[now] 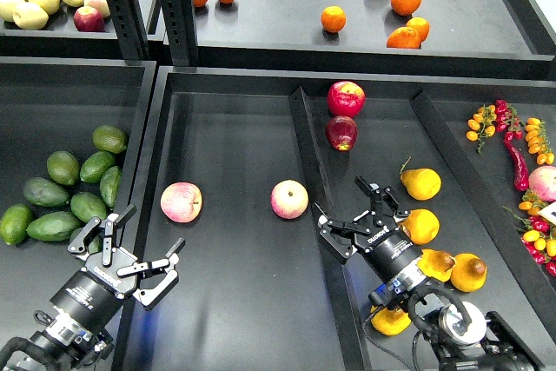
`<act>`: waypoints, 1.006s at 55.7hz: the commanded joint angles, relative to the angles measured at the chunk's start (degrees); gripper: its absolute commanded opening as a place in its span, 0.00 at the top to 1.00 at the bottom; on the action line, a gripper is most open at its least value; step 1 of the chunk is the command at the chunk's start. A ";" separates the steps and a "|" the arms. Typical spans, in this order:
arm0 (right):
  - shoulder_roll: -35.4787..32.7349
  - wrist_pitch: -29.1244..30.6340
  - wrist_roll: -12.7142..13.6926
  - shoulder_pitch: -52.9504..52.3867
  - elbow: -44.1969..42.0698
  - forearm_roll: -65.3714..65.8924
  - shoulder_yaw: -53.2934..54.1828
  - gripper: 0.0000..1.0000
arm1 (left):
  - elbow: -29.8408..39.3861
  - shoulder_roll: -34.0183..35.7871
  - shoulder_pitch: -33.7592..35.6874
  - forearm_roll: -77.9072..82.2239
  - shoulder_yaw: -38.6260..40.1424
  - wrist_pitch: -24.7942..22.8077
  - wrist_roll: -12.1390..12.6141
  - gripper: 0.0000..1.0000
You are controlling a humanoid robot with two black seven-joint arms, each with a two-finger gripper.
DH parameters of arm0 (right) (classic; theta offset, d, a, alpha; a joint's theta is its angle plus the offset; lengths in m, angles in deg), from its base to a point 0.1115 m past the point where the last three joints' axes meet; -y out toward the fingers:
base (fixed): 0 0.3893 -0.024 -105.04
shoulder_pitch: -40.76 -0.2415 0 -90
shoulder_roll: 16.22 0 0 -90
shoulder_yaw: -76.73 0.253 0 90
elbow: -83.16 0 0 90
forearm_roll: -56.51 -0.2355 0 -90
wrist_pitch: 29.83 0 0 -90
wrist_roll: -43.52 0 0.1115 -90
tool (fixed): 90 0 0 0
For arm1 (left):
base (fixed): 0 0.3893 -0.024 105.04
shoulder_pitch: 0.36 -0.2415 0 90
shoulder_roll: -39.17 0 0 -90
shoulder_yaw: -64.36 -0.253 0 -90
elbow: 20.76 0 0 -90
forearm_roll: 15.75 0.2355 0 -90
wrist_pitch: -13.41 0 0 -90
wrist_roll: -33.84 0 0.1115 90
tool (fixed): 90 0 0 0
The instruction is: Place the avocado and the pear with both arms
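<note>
The left gripper (132, 249) hangs over the divider wall (139, 215) between the left bin (52, 110) and the middle bin (234, 301); its jaws are spread wide and hold nothing. The avocados (65, 197), a loose pile of dark green fruit, lie in the left bin just left of this gripper; the nearest one is partly covered by the fingers. The right gripper (360, 215) stands over the ridge (304, 136) on the right side of the middle bin, jaws wide apart and empty. The pears (420, 183) lie in a column just right of it; the nearest pear (391, 321) is largely in view beside the right arm. Two pink-yellow apples (182, 202) rest in the middle bin between the grippers, and two red apples (345, 98) lie beyond the right gripper. Oranges (333, 18) sit on the far shelf. Peppers and small tomatoes (521, 162) at the right edge are cut off and hard to tell apart.
</note>
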 commanded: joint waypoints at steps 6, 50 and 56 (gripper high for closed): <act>0.00 0.01 0.00 1.16 0.36 -0.05 -0.80 0.00 | -0.32 0.00 0.09 -0.09 0.24 0.00 0.00 0.01; 0.00 -10.59 -4.62 -1.82 19.08 6.98 -1.41 0.00 | 1.09 0.00 10.28 -0.09 1.82 0.00 0.00 0.01; 0.00 -10.68 -4.97 -3.76 18.56 6.98 -1.41 0.00 | 1.09 0.00 12.48 0.08 1.55 0.00 0.00 0.01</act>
